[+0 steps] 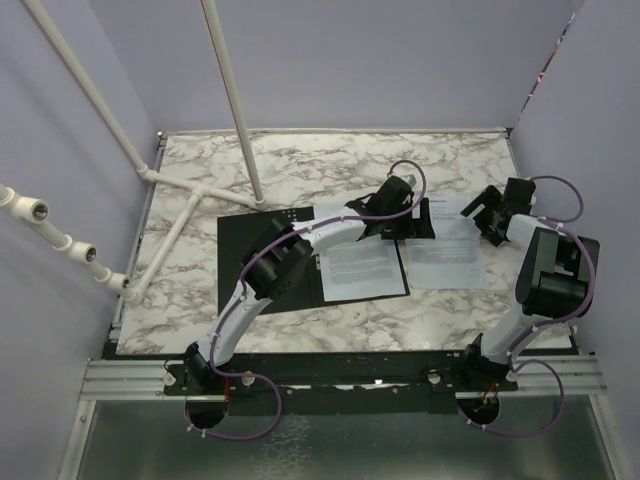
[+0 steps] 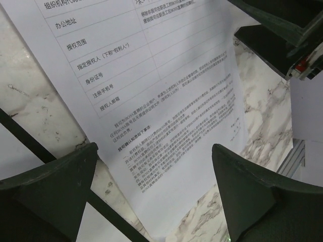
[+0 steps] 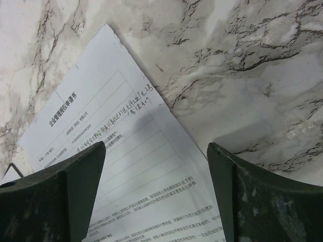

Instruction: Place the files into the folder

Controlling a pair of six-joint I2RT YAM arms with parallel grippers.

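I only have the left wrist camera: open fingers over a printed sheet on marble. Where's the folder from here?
Observer: The folder lies open, black inside up, right beside that loose sheet, on its left.
Operator: Is anything in it?
Observer: Yes, a second sheet lies flat on the folder's right half.
Operator: And the other arm?
Observer: The right gripper is open above the loose sheet's far right corner, holding nothing.
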